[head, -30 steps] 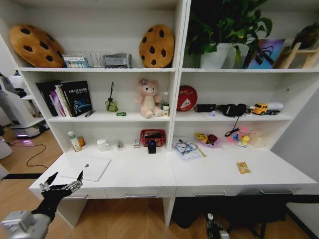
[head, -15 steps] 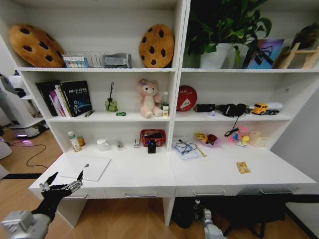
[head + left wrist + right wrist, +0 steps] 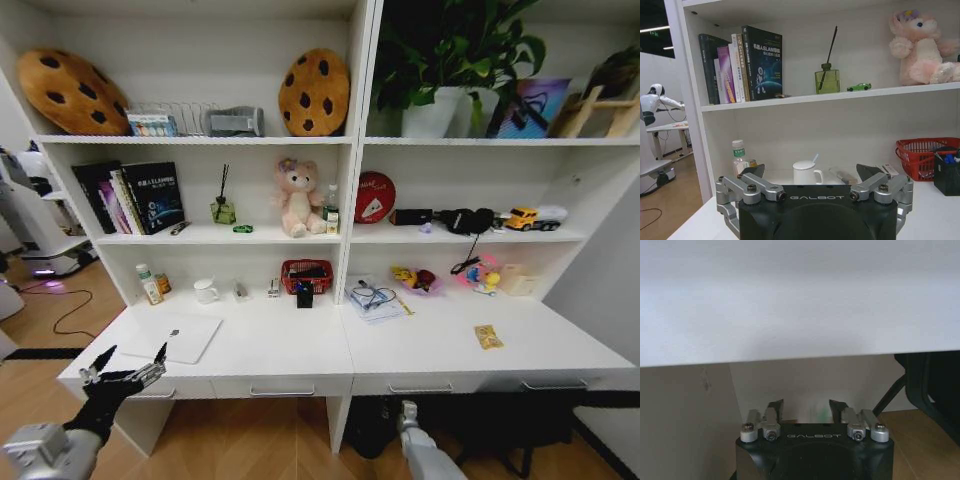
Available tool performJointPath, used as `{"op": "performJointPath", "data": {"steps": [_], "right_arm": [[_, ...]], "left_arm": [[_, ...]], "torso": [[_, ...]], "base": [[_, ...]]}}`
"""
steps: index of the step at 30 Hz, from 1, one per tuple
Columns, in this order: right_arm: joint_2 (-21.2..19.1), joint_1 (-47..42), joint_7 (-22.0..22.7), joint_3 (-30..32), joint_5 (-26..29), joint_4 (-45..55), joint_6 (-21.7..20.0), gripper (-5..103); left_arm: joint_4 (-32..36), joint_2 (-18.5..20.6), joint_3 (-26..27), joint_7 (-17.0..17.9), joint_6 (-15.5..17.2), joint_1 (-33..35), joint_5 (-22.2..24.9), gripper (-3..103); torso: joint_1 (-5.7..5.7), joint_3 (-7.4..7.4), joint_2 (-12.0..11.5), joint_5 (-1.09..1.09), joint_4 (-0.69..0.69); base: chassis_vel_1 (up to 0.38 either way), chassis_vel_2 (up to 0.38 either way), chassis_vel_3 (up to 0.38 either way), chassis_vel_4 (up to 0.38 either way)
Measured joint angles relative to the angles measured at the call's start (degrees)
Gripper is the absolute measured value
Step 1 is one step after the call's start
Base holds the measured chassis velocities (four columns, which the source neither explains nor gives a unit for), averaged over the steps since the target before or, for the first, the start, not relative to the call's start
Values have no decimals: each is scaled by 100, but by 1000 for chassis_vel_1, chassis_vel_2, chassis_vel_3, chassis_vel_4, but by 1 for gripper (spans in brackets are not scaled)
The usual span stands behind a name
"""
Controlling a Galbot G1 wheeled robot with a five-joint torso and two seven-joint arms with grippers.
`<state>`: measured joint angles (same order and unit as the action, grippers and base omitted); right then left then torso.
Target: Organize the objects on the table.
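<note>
A thin silver laptop (image 3: 170, 338) lies shut on the left end of the long white table (image 3: 300, 350). A green-labelled clear bottle (image 3: 148, 285) (image 3: 740, 156) stands at the back left of the table. On the shelf above, a tiny green toy car (image 3: 243, 229) (image 3: 859, 87) is parked. Two small white items (image 3: 240, 291) by the back wall may be the markers. My left gripper (image 3: 125, 370) (image 3: 812, 172) hangs open and empty off the table's front left corner. Below the table front, my right gripper (image 3: 408, 410) (image 3: 806, 405) is open and empty.
A white mug (image 3: 205, 291) (image 3: 805, 172) and a red mesh basket (image 3: 307, 274) (image 3: 927, 155) stand at the back. A pink plush bear (image 3: 298, 197) sits on the shelf. Papers with a cable (image 3: 375, 298) and toys (image 3: 420, 280) lie on the right half.
My right arm has moved forward and shifted slightly left at the bottom of the head view. The left gripper and the table's things have not moved.
</note>
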<state>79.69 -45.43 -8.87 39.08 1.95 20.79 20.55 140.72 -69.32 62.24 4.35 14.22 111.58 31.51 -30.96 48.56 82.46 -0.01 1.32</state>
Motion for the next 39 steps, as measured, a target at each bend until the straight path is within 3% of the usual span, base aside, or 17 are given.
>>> {"op": "performJointPath", "data": {"steps": [2, 5, 6, 9, 15, 18, 20, 21, 25, 26, 30, 32, 33, 37, 39], "right_arm": [[-16, -30, -2, -1, 24, 15, -7, 59], [-23, -332, -64, -18, 21, 194, -23, 75], [-23, -332, -64, -18, 21, 194, -23, 75], [40, -786, -50, -30, -109, 420, 35, 91], [64, -1403, 213, -33, -267, 711, 290, 100], [1, -2184, 473, -49, -523, 1391, 638, 100], [-75, -3206, 582, -35, -692, 2518, 883, 100], [-75, -3206, 582, -35, -692, 2518, 883, 100], [-202, -5007, 91, 67, 119, 4883, 1219, 100], [-202, -5007, 91, 67, 119, 4883, 1219, 100], [-234, -6377, -103, 402, 748, 7057, 1372, 100], [-235, -6577, -120, 482, 911, 7512, 1392, 100], [-244, -6888, -143, 623, 1267, 8239, 1359, 100], [-236, -7193, -118, 923, 1624, 9222, 1072, 100], [-256, -7251, 177, 1203, 1750, 10114, 528, 100]], "left_arm": [[0, 0, 0, 0, 0, 0, 0, 100], [0, 0, 0, 0, 0, 0, 0, 100], [0, 0, 0, 0, 0, 0, 0, 100], [0, 0, 0, 0, 0, 0, 0, 100], [0, 0, 0, 0, 0, 0, 0, 100], [0, 0, 0, 0, 0, 0, 0, 100], [1, 0, 0, 1, 0, 0, 0, 100], [1, 0, 0, 1, 0, 0, 0, 100], [1, 0, 0, 0, 0, 0, 0, 100], [1, 0, 0, 0, 0, 0, 0, 100], [1, 0, 0, 0, 0, 0, 0, 100], [1, 0, 0, 0, 0, 0, 0, 100], [0, 0, 0, 0, 0, 0, 0, 100], [1, 0, 0, 0, 0, 0, 0, 100], [1, 0, 0, 0, 0, 0, 0, 100]], "torso": [[0, 0, 0, 0, 0], [0, 0, 0, 1, 0], [0, 0, 0, 1, 0], [1, 0, 0, 1, 0], [1, 0, 0, 2, 0], [1, -1, 0, 2, 0], [1, -1, 1, 1, 3], [1, -1, 1, 1, 3], [2, -1, 1, 1, 1], [2, -1, 1, 1, 1], [2, -1, 1, 0, 2], [2, -1, 1, 1, 0], [2, -1, 1, -2, -2], [1, 0, 1, 2, 1], [1, 0, 1, 0, 0]], "base": [[0, 0, 0, 0], [0, 0, 0, 0], [0, 0, 0, 0], [0, 0, 0, 0], [0, 0, 0, 0], [0, 0, 0, 0], [0, 0, 0, 0], [0, 0, 0, 0], [0, 0, 0, 0], [0, 0, 0, 0], [0, 0, 0, 0], [0, 0, 0, 0], [0, 0, 0, 0], [0, 0, 0, 0], [0, 0, 0, 0]]}}
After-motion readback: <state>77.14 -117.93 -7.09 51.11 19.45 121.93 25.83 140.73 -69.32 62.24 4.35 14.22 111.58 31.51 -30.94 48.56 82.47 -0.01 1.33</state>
